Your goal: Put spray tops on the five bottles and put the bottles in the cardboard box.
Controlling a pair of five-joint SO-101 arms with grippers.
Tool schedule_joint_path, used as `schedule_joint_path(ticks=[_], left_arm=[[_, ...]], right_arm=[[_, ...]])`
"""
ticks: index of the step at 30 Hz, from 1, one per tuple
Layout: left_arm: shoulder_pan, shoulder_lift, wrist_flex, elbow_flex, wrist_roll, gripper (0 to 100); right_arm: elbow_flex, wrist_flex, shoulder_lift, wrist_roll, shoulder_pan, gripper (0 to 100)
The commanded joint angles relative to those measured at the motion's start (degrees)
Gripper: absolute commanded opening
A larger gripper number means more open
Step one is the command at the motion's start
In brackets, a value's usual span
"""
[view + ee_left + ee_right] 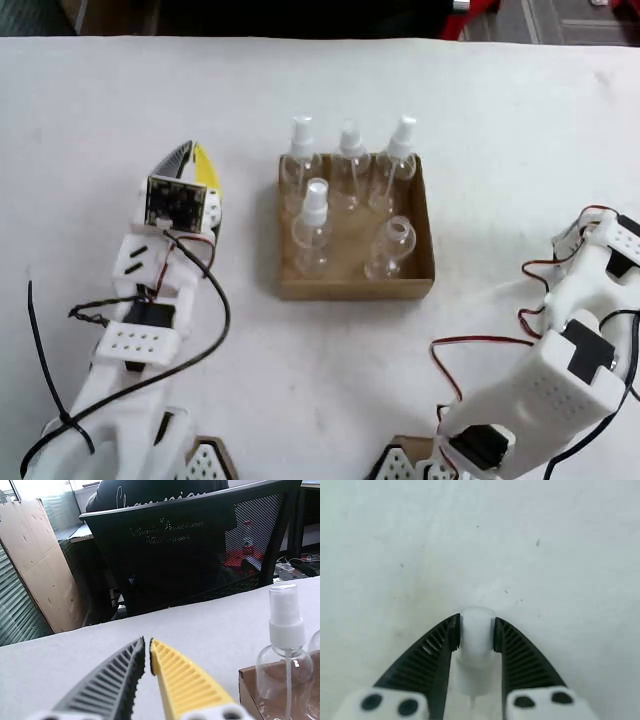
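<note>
White table [300, 100], two arms side by side at the near edge. Behind the table's far edge are a black mesh chair [200, 545] and a cardboard sheet [35, 565] leaning upright.

Cardboard box [355, 288] sits mid-table, open on top, between the arms. Five clear bottles stand upright inside it.
- Back row of three, each with a white spray top on: [300, 160], [350, 160], [397, 160].
- Front row: capped bottle [314, 225] on the side nearer the left arm, with its top on.
- Open-necked bottle [392, 245] beside it in the front corner, no top on it.

Left arm [140, 330] lies over the table beside the box. Left gripper [192, 155] sits near the box's back corner, apart from it. Its grey finger [107, 685] and yellow finger [185, 685] are pressed together at the tips, with nothing between them.

Right arm [560, 370] is folded at the table's right side, well apart from the box. Right gripper [476, 627] points down over bare table. Its black fingers are clamped on either side of a white spray top [476, 640], whose rounded head shows between the tips.
</note>
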Motion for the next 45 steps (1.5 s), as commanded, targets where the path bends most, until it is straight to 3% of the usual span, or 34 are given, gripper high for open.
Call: schedule_joint_path(ticks=[1, 6, 18, 28, 36, 45], left_arm=[[0.4, -0.22, -1.49, -0.18, 0.0, 2], [0.4, -0.22, -1.49, -0.18, 0.0, 2], [0.57, -0.22, -1.76, -0.09, -2.11, 2], [0.57, -0.22, -1.76, -0.09, -2.2, 2], [0.57, -0.22, -1.76, -0.09, -2.2, 2], [0.57, -0.22, -1.76, -0.09, -2.2, 2]], right_arm=[[-3.78, 0.75, -5.49, 0.79, -0.22, 1.6], [-6.59, 1.63, -12.53, 2.11, -0.75, 1.6], [-12.04, 1.71, -38.02, 26.46, -7.78, 1.6], [-1.85, 1.54, -73.98, 44.84, -27.38, 1.6], [13.01, 1.27, -98.77, 51.34, -40.48, 1.6], [15.3, 1.27, -97.45, 51.43, -41.27, 1.6]])
